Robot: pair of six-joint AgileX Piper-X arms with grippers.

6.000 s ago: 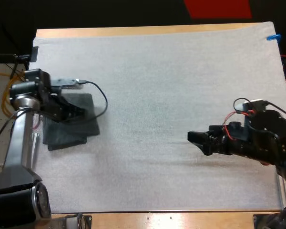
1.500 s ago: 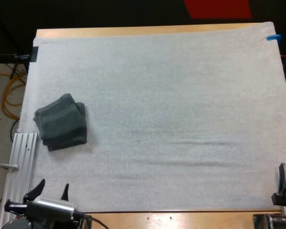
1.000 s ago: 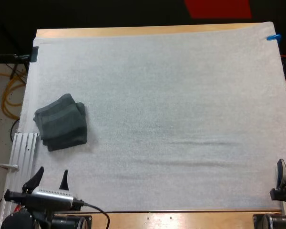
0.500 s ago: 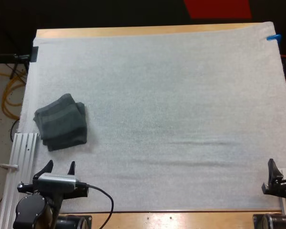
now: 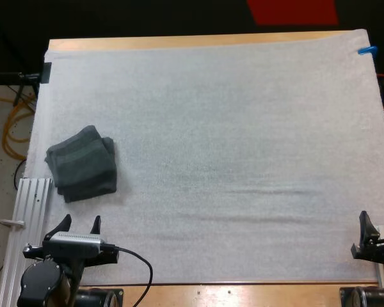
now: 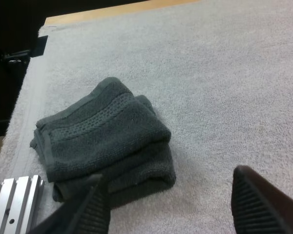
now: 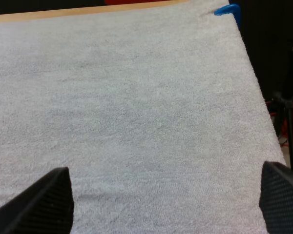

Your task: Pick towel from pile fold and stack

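A folded stack of dark grey-green towels [image 5: 82,164] lies near the left edge of the white mat [image 5: 230,128]. My left gripper [image 5: 80,222] is pulled back to the mat's near left corner, open, well short of the stack. In the left wrist view its fingers [image 6: 94,204] stand wide apart, with the towel stack [image 6: 102,141] ahead of them and untouched. My right gripper [image 5: 366,225] sits at the mat's near right corner. Seen from the right wrist, my right gripper [image 7: 164,170] is open over bare mat [image 7: 136,107], holding nothing.
An aluminium rail [image 5: 27,208] runs along the table's left side, just near of the towel stack. A black clip [image 5: 46,71] sits at the mat's far left corner. Wooden table edge [image 5: 243,291] shows along the near side.
Both arms have drawn back from the mat to its near corners. The left gripper has let go of the towel stack, which stays put. In the last half second nothing moved.
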